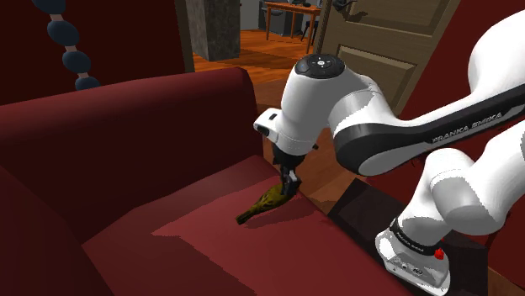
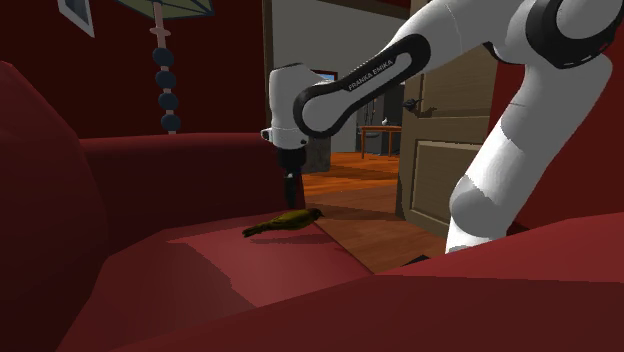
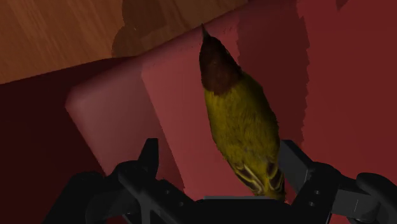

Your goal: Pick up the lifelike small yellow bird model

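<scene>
The small bird model (image 1: 263, 203), with a yellow-olive body and a brown head, lies on the dark red sofa seat (image 1: 210, 244) close to its edge. My black gripper (image 1: 289, 180) points down at the bird's body, just above it. From the second exterior view, the gripper (image 2: 291, 196) hangs right over the bird (image 2: 283, 223). In the wrist view, the bird (image 3: 243, 121) lies lengthwise between the fingers of the open gripper (image 3: 218, 146). It sits close to one finger (image 3: 294, 159) and well apart from the other, and its tail end is hidden under the hand.
The sofa's backrest (image 1: 109, 143) rises behind the seat. Beyond the seat edge lies a wooden floor (image 2: 375, 215), with a panelled door (image 2: 450, 150) past it. A lamp stem with dark blue beads (image 1: 71, 46) stands behind the sofa. The stand (image 1: 416, 252) is at the shoulder view's lower right.
</scene>
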Robot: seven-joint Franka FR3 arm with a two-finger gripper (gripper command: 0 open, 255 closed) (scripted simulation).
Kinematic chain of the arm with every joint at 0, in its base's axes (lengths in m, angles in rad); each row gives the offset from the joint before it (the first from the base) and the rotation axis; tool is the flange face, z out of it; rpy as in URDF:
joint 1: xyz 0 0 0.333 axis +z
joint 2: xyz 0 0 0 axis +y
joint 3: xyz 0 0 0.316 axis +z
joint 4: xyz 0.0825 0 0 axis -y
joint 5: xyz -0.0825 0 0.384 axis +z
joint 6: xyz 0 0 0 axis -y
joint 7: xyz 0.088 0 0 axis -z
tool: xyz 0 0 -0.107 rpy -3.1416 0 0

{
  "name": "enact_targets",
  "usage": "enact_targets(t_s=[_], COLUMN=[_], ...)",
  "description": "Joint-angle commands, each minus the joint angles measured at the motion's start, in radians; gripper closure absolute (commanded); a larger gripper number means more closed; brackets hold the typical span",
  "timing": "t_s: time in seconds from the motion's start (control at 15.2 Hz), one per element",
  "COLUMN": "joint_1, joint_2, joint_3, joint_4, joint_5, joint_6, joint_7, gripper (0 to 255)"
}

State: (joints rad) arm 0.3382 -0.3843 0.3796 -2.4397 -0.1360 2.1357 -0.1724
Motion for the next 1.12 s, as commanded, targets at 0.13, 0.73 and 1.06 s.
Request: enact_targets(t_s=[0.13,0.73,1.06], joint_1=[0.022,0.009,0.009], joint_2=[0.039,0.09,0.09], joint_3=[0.033,0.05,0.05], joint_4=[-0.016,-0.064,-0.064], joint_5=[-0.022,-0.055,-0.055], joint_6=[0.059,0.151,0.151], joint_7=[-0.01,0.031,0.032], gripper=[0,255,255])
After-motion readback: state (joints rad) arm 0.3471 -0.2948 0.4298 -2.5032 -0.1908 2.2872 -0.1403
